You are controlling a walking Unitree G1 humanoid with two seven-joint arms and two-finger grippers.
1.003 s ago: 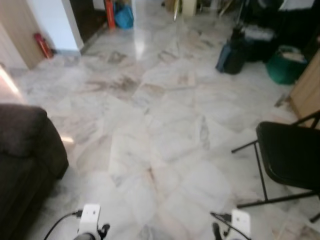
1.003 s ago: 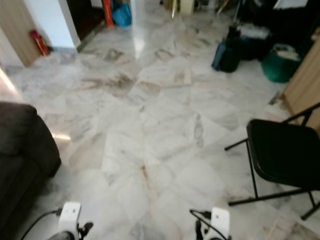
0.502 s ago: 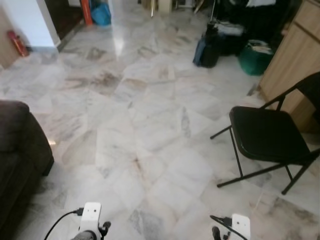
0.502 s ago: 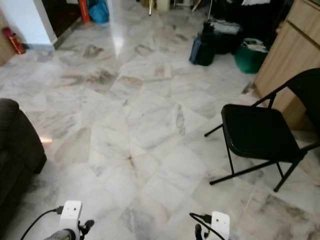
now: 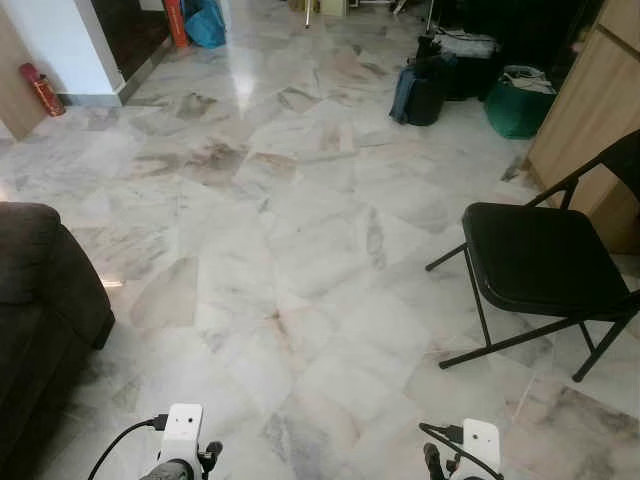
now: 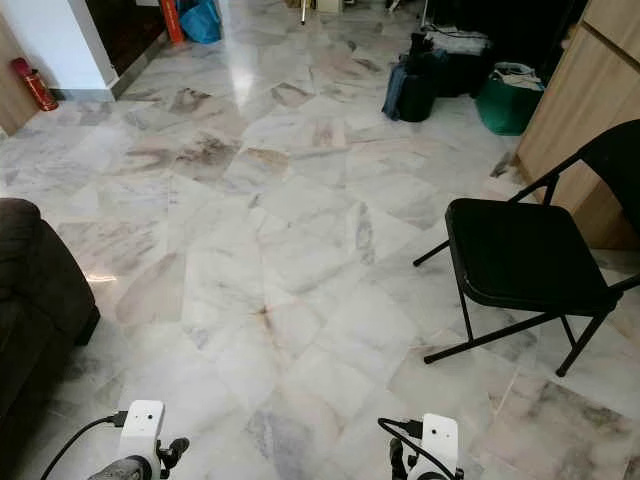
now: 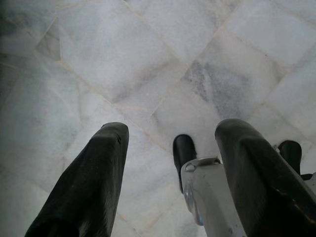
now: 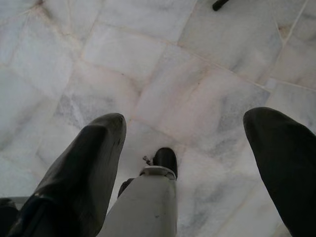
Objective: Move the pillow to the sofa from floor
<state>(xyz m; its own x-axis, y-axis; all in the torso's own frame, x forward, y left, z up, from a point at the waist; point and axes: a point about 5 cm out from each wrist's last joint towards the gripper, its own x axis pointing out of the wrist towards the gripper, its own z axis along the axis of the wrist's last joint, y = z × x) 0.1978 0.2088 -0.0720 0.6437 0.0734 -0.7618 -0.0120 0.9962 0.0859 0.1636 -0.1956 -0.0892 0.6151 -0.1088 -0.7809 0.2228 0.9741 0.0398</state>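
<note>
The dark brown sofa (image 5: 40, 290) stands at the left edge of the head views, with one arm and part of the seat showing. Both arms hang low over the marble floor (image 5: 300, 250), and their white wrist units sit at the bottom of the head views, left (image 5: 181, 430) and right (image 5: 480, 445). In the left wrist view my left gripper (image 7: 173, 131) is open over bare tiles with nothing between its fingers. In the right wrist view my right gripper (image 8: 186, 121) is open too, also over bare tiles.
A black folding chair (image 5: 540, 260) stands at the right, in front of a wooden cabinet (image 5: 590, 110). Dark bags (image 5: 420, 90) and a green bag (image 5: 515, 105) lie at the back right. A red extinguisher (image 5: 42, 88) leans at the back left wall.
The whole picture has swung left, so the camera turned: more of the chair is now in view and the sofa sits nearer the left edge. Both arms hang as before.
</note>
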